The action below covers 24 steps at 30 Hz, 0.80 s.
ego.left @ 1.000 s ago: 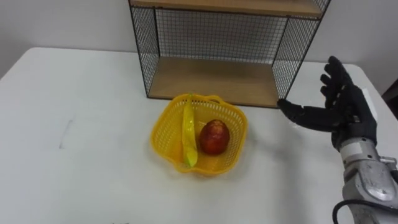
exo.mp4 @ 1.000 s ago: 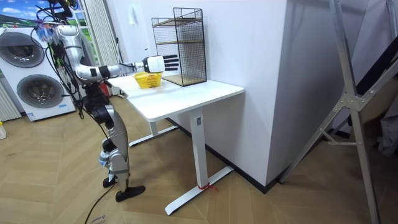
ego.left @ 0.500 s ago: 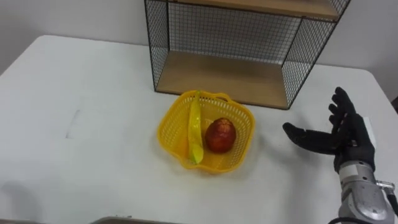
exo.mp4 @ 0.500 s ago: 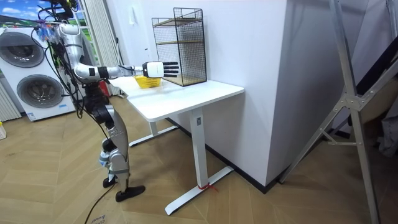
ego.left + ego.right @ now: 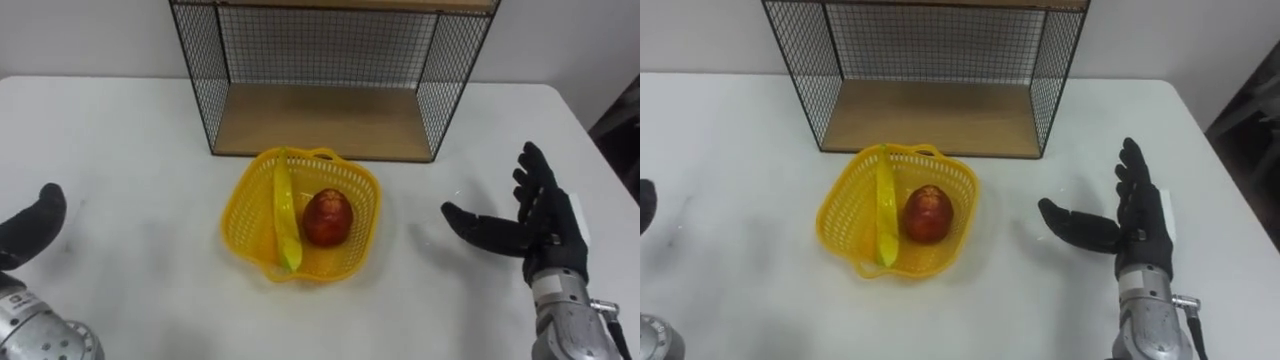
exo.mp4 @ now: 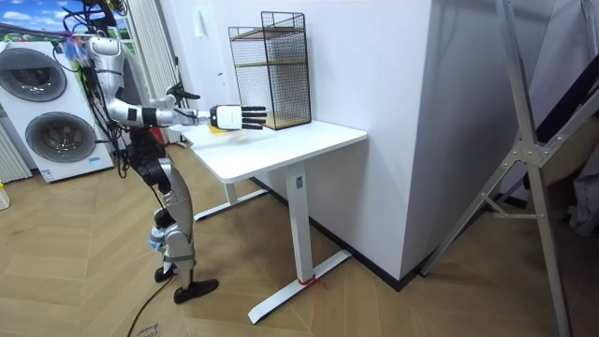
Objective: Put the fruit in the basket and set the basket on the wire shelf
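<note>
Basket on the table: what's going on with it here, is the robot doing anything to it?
The robot stands at a white table. The yellow basket sits in front of the wire shelf, already holding a banana and a red fruit. Neither hand touches it: the right hand hangs open to its right, fingers spread, and the left hand is off near the table's left side. The basket is not yet on the shelf.

Black right hand (image 5: 540,235) and black left hand (image 5: 30,228) sit on silver-grey metal forearms.
</note>
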Available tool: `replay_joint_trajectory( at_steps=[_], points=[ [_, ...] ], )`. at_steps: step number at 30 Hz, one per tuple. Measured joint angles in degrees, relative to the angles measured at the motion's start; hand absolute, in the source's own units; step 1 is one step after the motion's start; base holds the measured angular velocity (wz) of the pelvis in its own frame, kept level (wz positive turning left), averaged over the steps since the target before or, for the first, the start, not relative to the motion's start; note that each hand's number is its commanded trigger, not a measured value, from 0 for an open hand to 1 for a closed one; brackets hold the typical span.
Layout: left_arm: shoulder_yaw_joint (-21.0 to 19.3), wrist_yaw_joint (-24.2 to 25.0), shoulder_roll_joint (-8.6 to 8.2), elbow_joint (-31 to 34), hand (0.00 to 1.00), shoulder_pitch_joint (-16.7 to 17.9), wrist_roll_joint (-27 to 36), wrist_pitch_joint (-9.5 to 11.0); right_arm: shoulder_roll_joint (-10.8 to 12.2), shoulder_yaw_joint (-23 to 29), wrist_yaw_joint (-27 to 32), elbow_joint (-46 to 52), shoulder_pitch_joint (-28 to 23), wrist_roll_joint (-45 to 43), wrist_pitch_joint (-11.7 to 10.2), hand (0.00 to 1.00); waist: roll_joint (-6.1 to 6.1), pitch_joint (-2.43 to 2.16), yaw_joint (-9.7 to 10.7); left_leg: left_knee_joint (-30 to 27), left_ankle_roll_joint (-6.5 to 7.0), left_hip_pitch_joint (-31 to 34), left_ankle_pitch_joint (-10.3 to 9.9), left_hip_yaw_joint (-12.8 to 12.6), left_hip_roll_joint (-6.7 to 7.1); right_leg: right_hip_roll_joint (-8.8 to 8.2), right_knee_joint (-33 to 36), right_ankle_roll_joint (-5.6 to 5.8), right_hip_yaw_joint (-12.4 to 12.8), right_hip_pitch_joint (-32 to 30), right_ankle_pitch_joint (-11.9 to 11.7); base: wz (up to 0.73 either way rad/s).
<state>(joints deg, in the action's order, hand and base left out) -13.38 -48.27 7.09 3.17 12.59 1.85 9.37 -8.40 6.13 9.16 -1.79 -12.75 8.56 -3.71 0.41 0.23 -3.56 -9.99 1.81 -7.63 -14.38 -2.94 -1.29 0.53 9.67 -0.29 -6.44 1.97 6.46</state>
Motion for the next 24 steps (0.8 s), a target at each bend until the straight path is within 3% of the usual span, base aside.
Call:
replay_joint_trajectory(
  at_steps=[4,11,20,24],
  points=[
    [-0.14,0.89,0.24,0.00,0.00,0.07,5.43,-0.01,-0.01,-0.01,0.03,0.02,0.05,0.19,0.04,0.00,0.13,-0.10,-0.38,0.49,0.09,-0.08,0.05,0.05,0.00,0.13,0.06,-0.01,0.13,0.02,-0.01,0.00],
    [1.87,7.42,0.03,0.00,0.00,0.13,6.53,0.00,0.33,-0.61,-1.91,0.09,0.05,2.27,0.01,0.00,0.27,-0.05,-0.37,0.41,0.06,-0.18,0.07,-0.07,-0.03,0.39,0.07,-0.04,0.18,0.09,-0.03,0.00],
    [10.35,20.44,0.02,-0.07,0.00,-0.27,10.34,0.00,1.16,-3.14,-5.02,0.49,2.66,10.24,-0.72,0.00,0.18,0.31,0.32,0.39,0.07,0.08,0.07,0.02,-0.06,0.27,0.03,-0.04,0.38,-0.07,-0.02,0.00],
    [13.22,24.92,0.09,-0.09,0.00,-0.38,14.66,0.03,1.11,-5.67,-6.20,0.49,3.37,15.71,-2.34,0.00,0.30,0.41,0.87,0.46,0.04,0.38,0.05,0.06,-0.04,0.48,0.02,-0.04,0.28,-0.34,-0.02,0.00]
  ],
)
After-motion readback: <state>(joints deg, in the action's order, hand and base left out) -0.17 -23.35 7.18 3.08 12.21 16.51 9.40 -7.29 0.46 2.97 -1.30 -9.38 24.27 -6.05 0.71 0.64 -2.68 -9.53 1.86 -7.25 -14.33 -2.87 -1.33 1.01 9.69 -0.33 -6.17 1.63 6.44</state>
